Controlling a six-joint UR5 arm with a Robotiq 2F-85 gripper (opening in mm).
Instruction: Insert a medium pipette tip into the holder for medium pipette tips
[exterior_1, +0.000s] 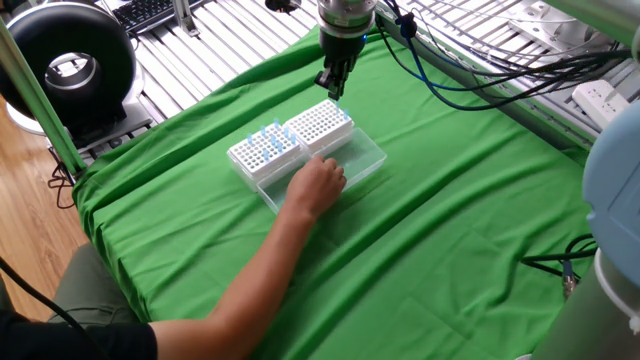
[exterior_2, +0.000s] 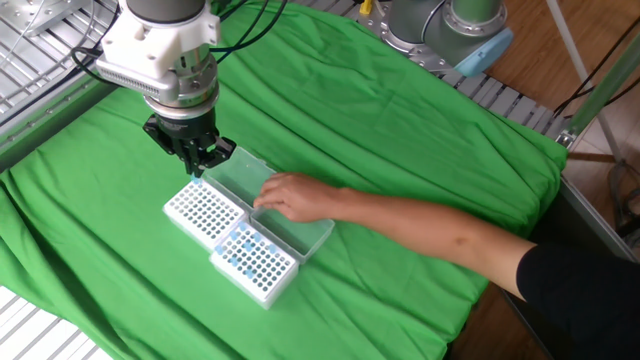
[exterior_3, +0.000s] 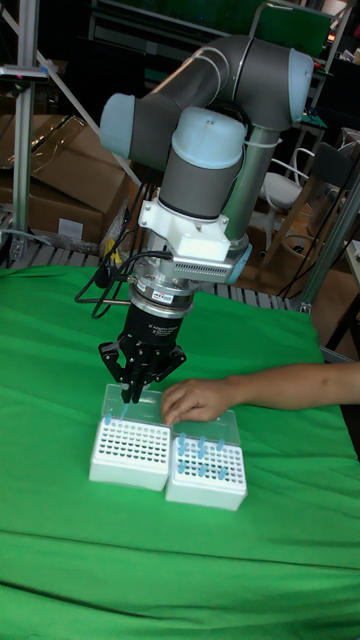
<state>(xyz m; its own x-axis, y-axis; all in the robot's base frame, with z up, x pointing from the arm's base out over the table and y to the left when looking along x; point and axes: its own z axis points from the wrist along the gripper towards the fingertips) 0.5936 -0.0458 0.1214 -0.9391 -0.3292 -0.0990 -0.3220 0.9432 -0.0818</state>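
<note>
Your gripper (exterior_3: 127, 395) hovers just above the holder for medium pipette tips (exterior_3: 131, 451), jaws pinching a pipette tip (exterior_3: 125, 402). A hand (exterior_3: 195, 399) rests on the clear lid (exterior_2: 285, 205).

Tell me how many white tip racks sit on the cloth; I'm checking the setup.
2, side by side and touching. One rack sits below the gripper; the other rack, holding some blue tips, sits beside it, in front of the person's hand.

Two white racks sit side by side mid-frame on the green cloth: one (exterior_1: 319, 122) showing bare holes, the other (exterior_1: 263, 150) carrying a few blue tips. One gripper (exterior_1: 332, 88) hangs above them, and one human hand (exterior_1: 318, 186) rests on the clear lids.
</note>
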